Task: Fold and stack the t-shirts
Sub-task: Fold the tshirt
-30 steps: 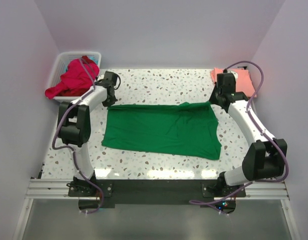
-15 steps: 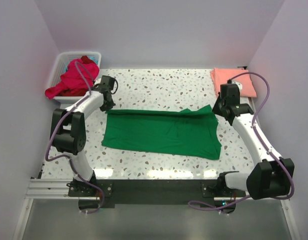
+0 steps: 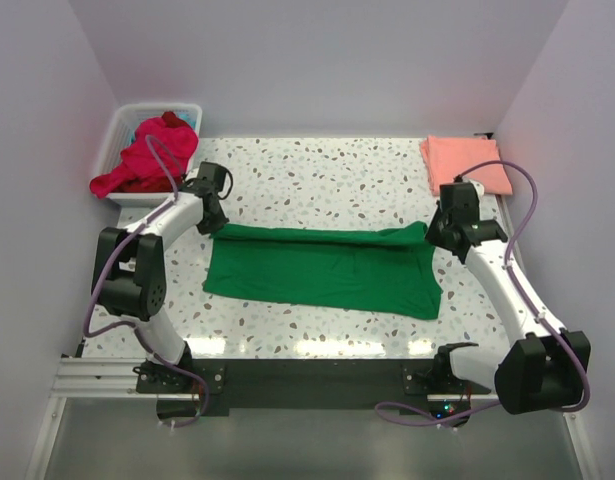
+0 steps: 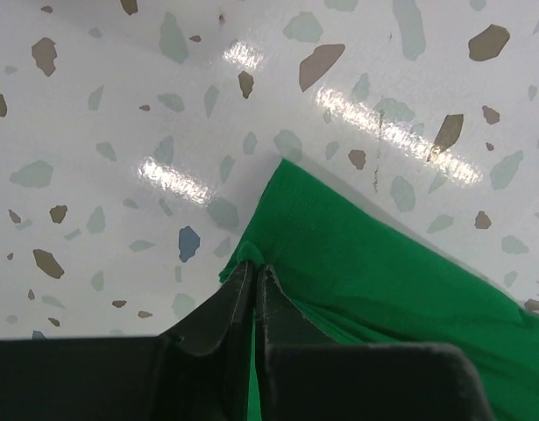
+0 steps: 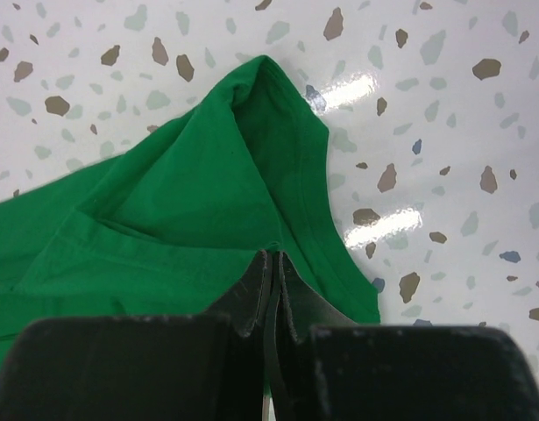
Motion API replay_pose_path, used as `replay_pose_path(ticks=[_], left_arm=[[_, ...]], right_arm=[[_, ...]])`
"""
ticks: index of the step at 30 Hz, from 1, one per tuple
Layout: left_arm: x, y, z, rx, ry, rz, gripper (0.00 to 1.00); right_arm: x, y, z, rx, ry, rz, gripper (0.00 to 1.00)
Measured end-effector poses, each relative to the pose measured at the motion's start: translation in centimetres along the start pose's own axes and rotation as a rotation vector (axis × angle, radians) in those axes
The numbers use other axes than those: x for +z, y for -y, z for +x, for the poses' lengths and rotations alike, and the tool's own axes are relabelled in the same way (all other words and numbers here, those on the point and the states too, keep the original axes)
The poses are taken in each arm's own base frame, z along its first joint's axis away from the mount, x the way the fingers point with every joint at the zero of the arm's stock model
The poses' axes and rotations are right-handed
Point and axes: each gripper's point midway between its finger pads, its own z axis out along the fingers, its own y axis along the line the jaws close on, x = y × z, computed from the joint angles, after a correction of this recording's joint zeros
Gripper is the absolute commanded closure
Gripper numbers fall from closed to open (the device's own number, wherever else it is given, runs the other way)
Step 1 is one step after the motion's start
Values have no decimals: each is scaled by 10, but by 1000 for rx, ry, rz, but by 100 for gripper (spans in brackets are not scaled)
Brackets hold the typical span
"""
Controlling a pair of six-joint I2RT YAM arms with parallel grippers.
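Green t-shirt (image 3: 322, 272) lies spread across the middle of the speckled table (image 3: 317, 165), with a fold running along its far edge. At that edge the left gripper (image 4: 254, 267) is pinched tight on the shirt's left corner, and the right gripper (image 5: 271, 260) is clamped on its right corner. Farther back, a folded salmon-pink t-shirt (image 3: 465, 163) sits at the table's far right corner. Red t-shirts (image 3: 145, 160) are heaped in a white basket (image 3: 122, 122) at the far left.
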Motion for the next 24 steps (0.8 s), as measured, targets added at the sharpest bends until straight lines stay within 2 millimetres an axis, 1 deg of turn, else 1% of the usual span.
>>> replay_pose_path(ticks=[2,3,4,6,7,9,10,11,13,19,24], left_arm=[[1,-2,4,1,-10,-3,100],[2,-2,6,3,-15,-5,97],[3,-3,8,4,-20,-6,89],[4,-4,12,6,-29,-8,84],[4,-5,14,5,-32,-9,77],[5,-6,17,2,-43,-14,69],[5,-7,19,-3,-49,-20,60],[4,-9,21,-7,-57,-27,55],[3,-13,26,-19,-74,-46,48],[-7,-24,37,-56,-91,-73,47],[-14,-32,35,-83,-73,-103,47]], right_arm=[[1,2,5,-2,-12,5,100],[2,3,7,-3,-18,8,100],[3,4,10,-4,-24,12,100],[4,5,14,-4,-35,17,100],[4,6,16,-4,-39,19,100],[5,7,18,-4,-46,23,100],[5,8,19,-5,-48,24,100],[5,8,19,-4,-50,25,100],[5,8,20,-3,-50,25,100],[5,8,20,-1,-54,27,100],[6,10,24,-5,-69,36,100]])
